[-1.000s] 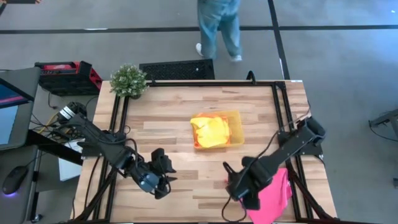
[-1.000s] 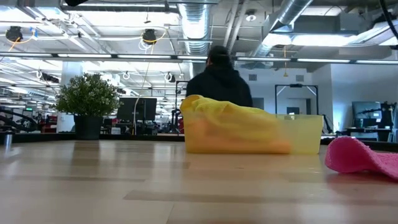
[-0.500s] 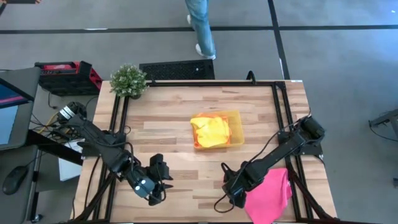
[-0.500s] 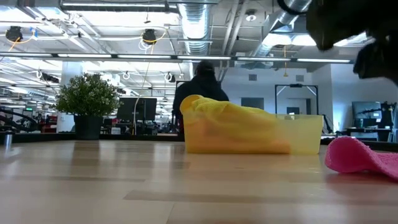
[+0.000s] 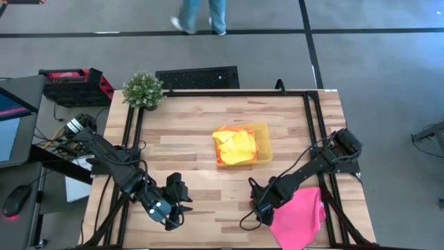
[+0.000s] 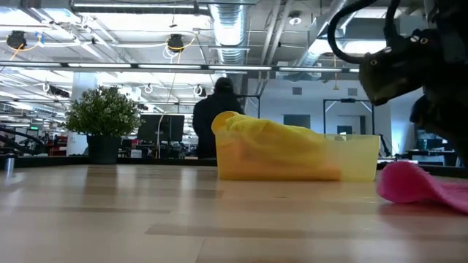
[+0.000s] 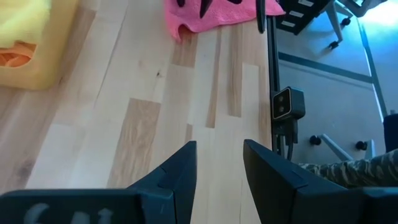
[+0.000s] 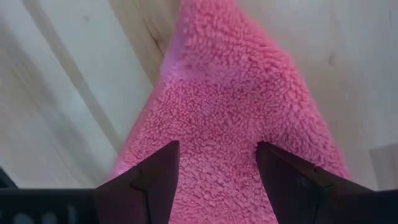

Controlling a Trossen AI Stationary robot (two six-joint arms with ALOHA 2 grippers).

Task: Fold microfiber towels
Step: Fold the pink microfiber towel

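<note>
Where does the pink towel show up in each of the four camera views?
High view: pink towel at the table's near right corner.
Low view: far right, flat on the table.
Left wrist view: along the top edge.
Right wrist view: fills the frame.
Shared landmark: yellow tray, absent from the right wrist view.

Potted plant [image 5: 143, 89], yellow tray [image 5: 263, 146], person [image 6: 212, 124] behind.

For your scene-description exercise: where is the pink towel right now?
In the high view the pink towel lies at the table's near right corner, directly under the right claw, which is open.
</note>
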